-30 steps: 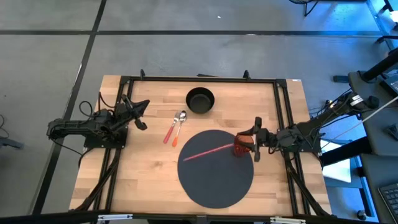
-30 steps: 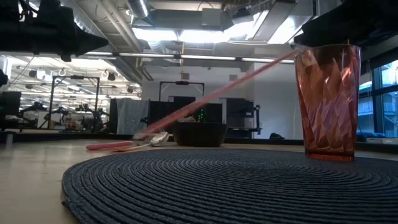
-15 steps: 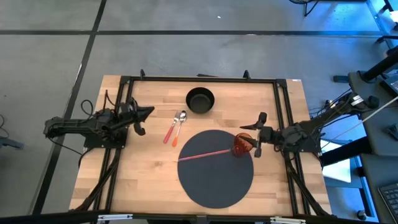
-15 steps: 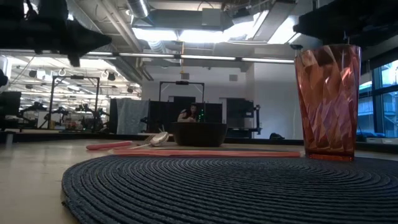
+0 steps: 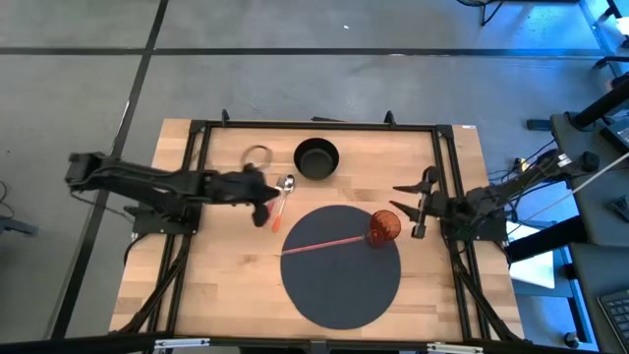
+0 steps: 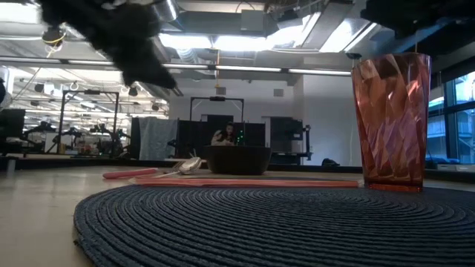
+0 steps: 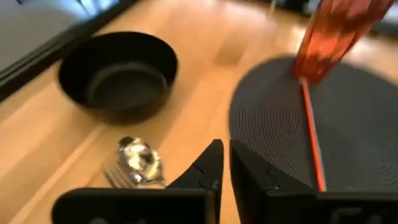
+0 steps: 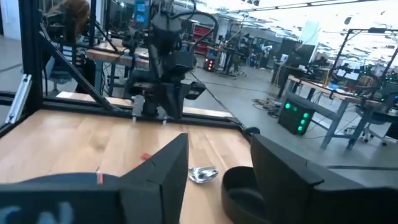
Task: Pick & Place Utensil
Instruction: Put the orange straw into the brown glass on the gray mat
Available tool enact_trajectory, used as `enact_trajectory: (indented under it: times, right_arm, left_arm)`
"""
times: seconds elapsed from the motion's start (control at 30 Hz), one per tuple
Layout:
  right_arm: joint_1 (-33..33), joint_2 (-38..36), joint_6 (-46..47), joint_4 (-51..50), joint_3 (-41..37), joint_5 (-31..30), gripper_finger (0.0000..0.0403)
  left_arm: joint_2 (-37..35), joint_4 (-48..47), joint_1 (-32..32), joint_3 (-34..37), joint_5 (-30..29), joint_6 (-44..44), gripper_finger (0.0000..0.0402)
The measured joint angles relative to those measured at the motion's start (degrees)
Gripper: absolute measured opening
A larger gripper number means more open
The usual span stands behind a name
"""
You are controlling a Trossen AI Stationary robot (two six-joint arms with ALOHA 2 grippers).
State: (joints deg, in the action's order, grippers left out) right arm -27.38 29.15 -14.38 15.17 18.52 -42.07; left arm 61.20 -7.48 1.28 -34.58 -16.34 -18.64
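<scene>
Spoon [image 5: 286,185] lay beside the bowl [image 5: 316,158]; left gripper [image 5: 261,200], nearly pressed together, passed over it toward the straw; right gripper [image 5: 417,194] waited spread.

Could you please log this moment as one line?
left gripper: nearly shut, over spoon | right gripper: open, beside cup | straw: on mat

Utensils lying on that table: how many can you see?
3. A silver spoon and a red-handled utensil lie side by side on the wood near the black bowl. A long red stick-like one lies across the round dark mat. The left arm may hide others.
</scene>
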Motion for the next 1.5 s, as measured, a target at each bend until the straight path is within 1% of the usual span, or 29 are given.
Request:
enact_trajectory:
  times: [0.1,0.17,0.23,0.27,0.3,0.4,0.47,0.57,0.7,0.87,0.93,1.07,1.23,1.37,1.5]
  right_arm:
    - [0.0,-3.5,-0.67,-2.0,0.0,0.54,0.0137]
    - [0.0,-6.44,-1.42,-2.99,0.0,2.92,0.0097]
    - [0.0,-9.55,-2.28,-4.25,0.02,5.73,0.0048]
    - [-0.02,-10.81,-2.82,-5.56,0.02,6.0,0.0026]
    - [-0.03,-12.12,-2.93,-7.31,0.02,5.68,0.0013]
    - [0.0,-15.01,-2.11,-11.47,0.07,2.84,0.0015]
    - [0.0,-16.27,-2.15,-13.16,0.09,2.65,0.0015]
    - [0.0,-17.48,-1.96,-13.91,0.07,2.63,0.0006]
    - [0.0,-17.53,-0.93,-14.91,0.07,2.65,0.0007]
    - [0.0,-17.53,-0.18,-15.79,0.07,2.65,0.0012]
    - [0.0,-17.51,0.23,-15.94,0.07,2.64,0.0008]
    - [0.0,-17.51,-0.47,-15.93,0.07,2.65,0.0004]
    - [-0.02,-17.51,-1.02,-15.97,0.04,2.68,0.0013]
    - [-0.02,-17.59,-0.71,-16.61,0.04,2.59,0.0015]
    - [-0.02,-17.59,-0.45,-16.84,0.04,2.63,0.0016]
  left_arm:
    - [9.73,-6.53,0.82,-8.6,1.87,1.13,0.0057]
    - [15.05,-9.4,1.04,-13.89,4.12,0.7,0.0078]
    - [19.6,-12.41,1.37,-18.45,6.72,-0.66,0.0103]
    - [21.56,-13.77,1.63,-20.21,7.55,-1.35,0.0117]
    - [23.57,-15.02,1.92,-22.06,8.26,-2.09,0.0131]
    - [28.11,-16.7,3.05,-26.46,9.96,-5.13,0.0174]
    - [30.62,-17.06,3.86,-28.33,12.45,-6.8,0.0198]
    - [34.63,-17.74,5.0,-30.37,16.18,-8.3,0.0216]
    - [40.06,-18.49,6.5,-33.45,17.46,-8.7,0.0218]
    - [47.03,-19.17,7.06,-38.86,17.42,-7.61,0.0214]
    - [49.79,-21.43,6.98,-42.41,17.43,-5.85,0.0214]
    - [54.77,-29.46,6.71,-50.29,16.86,-1.27,0.0214]
    - [61.36,-37.16,6.35,-61.29,15.16,2.89,0.0214]
    - [65.86,-38.6,5.69,-68.9,14.91,4.31,0.0214]
    - [70.15,-39.87,4.82,-74.03,15.39,4.34,0.0214]
